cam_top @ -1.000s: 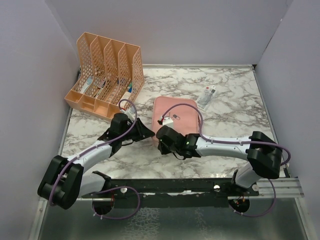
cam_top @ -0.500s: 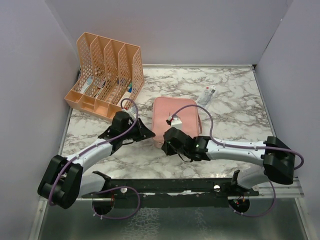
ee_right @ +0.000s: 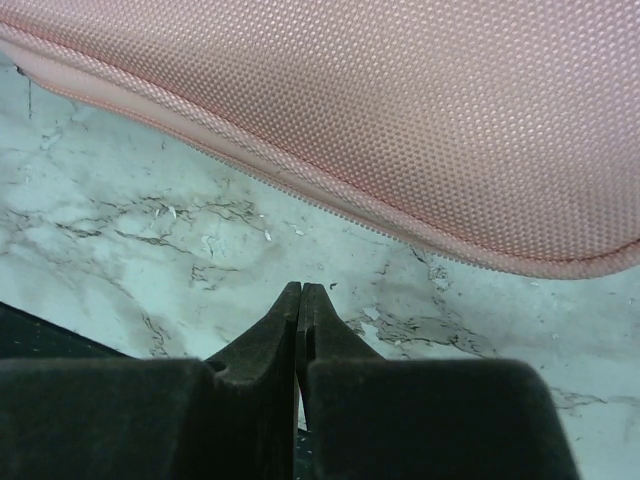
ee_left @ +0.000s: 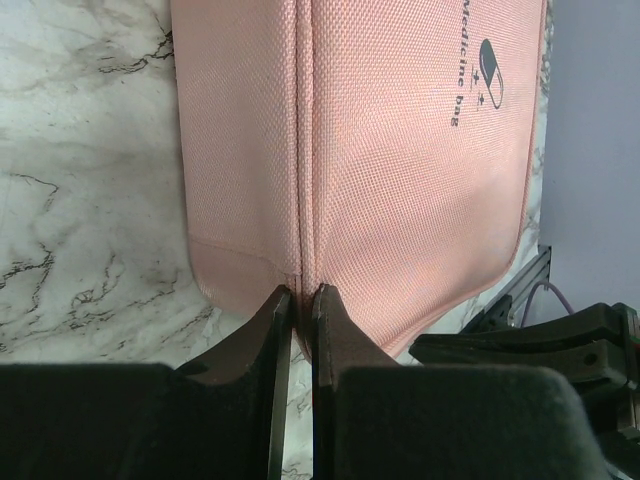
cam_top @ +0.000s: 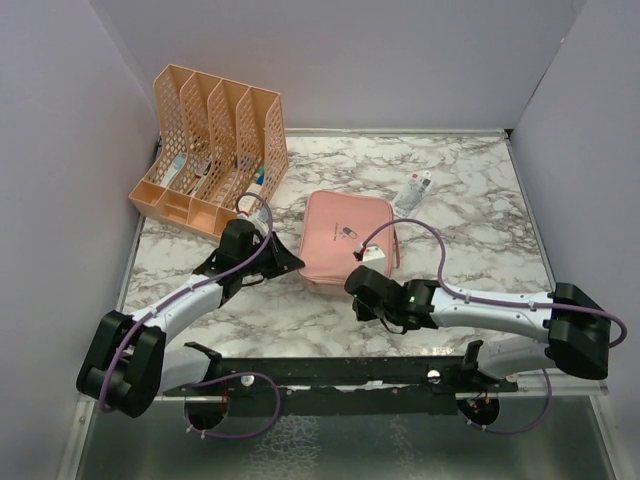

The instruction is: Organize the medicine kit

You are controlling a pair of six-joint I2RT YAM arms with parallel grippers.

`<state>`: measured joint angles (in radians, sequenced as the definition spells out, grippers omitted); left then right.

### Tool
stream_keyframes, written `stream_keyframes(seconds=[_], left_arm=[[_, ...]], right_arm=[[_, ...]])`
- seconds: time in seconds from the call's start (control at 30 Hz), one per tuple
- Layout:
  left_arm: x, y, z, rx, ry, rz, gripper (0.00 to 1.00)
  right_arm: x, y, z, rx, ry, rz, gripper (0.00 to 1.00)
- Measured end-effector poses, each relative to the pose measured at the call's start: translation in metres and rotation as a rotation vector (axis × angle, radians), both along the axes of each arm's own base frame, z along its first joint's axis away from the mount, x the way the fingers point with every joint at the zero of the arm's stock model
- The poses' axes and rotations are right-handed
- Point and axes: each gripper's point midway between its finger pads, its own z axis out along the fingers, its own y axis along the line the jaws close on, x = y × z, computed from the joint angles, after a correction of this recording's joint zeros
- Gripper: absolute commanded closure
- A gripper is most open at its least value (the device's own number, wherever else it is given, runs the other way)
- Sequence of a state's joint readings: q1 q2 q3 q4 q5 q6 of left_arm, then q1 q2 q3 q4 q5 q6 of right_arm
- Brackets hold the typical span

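Pale white left arm (cam_top: 190,300) and right arm (cam_top: 490,305), bulky black joints, looping purple cables (cam_top: 410,225), black tapered left gripper (ee_left: 297,300) and right gripper (ee_right: 300,298).

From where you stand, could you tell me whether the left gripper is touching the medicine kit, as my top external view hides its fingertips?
Observer: Yes. In the left wrist view the left gripper is closed to a thin slit right on the zip seam at the edge of the medicine kit, seemingly pinching it.
Operator: Thank you. And is the right gripper holding anything?
Observer: No. The right wrist view shows the right gripper shut on nothing, over the bare marble table, apart from the kit's edge.
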<state>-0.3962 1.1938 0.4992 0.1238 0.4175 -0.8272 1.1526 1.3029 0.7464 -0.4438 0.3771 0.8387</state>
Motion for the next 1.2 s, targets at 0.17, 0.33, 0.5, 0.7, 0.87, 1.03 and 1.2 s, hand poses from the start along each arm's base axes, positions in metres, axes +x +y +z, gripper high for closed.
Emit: stream_keyframes(seconds=[0.17, 0.33, 0.5, 0.7, 0.87, 1.03, 1.2], left_arm=[[0.000, 0.000, 0.000, -0.001, 0.001, -0.002, 1.00], [-0.002, -0.002, 0.000, -0.013, 0.011, -0.011, 1.00], [-0.002, -0.003, 0.000, -0.022, 0.019, -0.013, 1.00], [-0.003, -0.003, 0.001, -0.028, 0.025, -0.013, 1.00], [-0.003, -0.004, 0.001, -0.031, 0.030, -0.010, 0.99], [-0.001, -0.004, 0.001, -0.036, 0.029, -0.005, 0.99], [0.001, -0.005, 0.003, -0.040, 0.027, -0.003, 0.99]], right_arm=[[0.001, 0.009, 0.003, 0.007, -0.031, 0.080, 0.91], [0.004, 0.037, 0.010, 0.067, -0.051, 0.153, 0.66], [0.005, 0.068, 0.007, 0.106, -0.076, 0.180, 0.58], [0.017, 0.099, 0.012, 0.128, -0.136, 0.121, 0.55], [0.039, 0.108, 0.014, 0.117, -0.188, -0.023, 0.57], [0.048, 0.105, 0.008, 0.065, -0.219, -0.130, 0.63], [0.054, 0.099, 0.006, 0.035, -0.244, -0.189, 0.68]])
